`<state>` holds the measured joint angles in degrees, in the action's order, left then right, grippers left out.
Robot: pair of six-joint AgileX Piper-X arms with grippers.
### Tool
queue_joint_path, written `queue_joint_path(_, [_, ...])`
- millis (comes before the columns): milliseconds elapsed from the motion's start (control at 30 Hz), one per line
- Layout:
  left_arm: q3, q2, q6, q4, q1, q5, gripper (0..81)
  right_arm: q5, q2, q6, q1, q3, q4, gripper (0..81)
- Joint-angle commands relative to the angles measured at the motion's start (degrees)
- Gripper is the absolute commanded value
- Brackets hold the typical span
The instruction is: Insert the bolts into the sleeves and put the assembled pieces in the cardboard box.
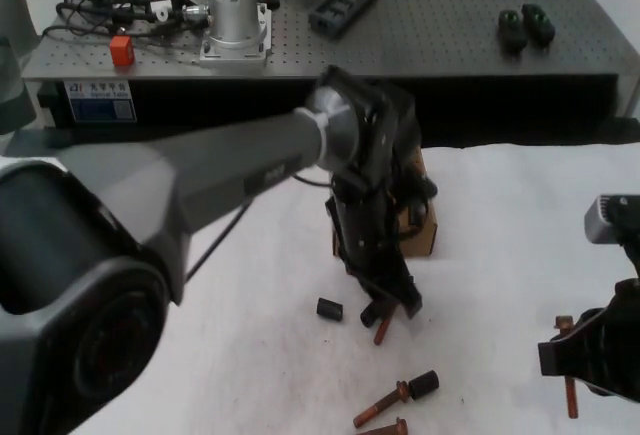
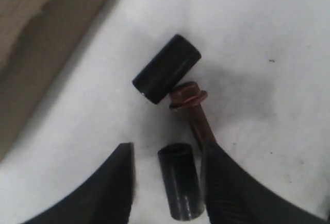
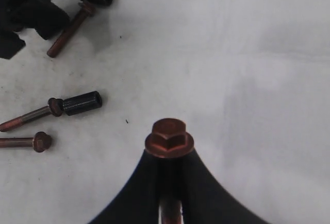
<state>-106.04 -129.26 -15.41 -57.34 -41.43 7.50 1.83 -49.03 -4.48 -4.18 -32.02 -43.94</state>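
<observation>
In the left wrist view my left gripper (image 2: 169, 152) is open low over the white cloth, with a black sleeve (image 2: 180, 185) lying between its fingers. Just beyond lie a second black sleeve (image 2: 166, 68) and a copper bolt (image 2: 193, 112), head against that sleeve. The bolt's shank runs under one finger (image 2: 232, 183). In the high view the left gripper (image 1: 395, 305) hangs in front of the cardboard box (image 1: 418, 237). My right gripper (image 3: 169, 157) is shut on a copper bolt (image 3: 169, 137), head outward, and sits at the near right (image 1: 575, 345).
A loose black sleeve (image 1: 330, 308) lies left of the left gripper. Nearer the front lie a bolt with a sleeve at its head (image 3: 82, 103) and a bare bolt (image 3: 26, 142). A metal bench with equipment (image 1: 235, 15) stands behind the cloth.
</observation>
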Motion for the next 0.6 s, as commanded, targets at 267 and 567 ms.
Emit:
queue_joint_path(267, [-0.5, -1.8, -0.2, -2.9, -0.4, -3.4, 30.5, 1.8, 0.4, 0.7, 0.2, -0.1, 1.0, 0.5])
queue_joint_path(567, [-0.7, -2.0, 1.6, -4.0, -0.5, -3.9, 0.4, 1.8, 0.4, 0.6, 0.2, -0.1, 2.5, 0.5])
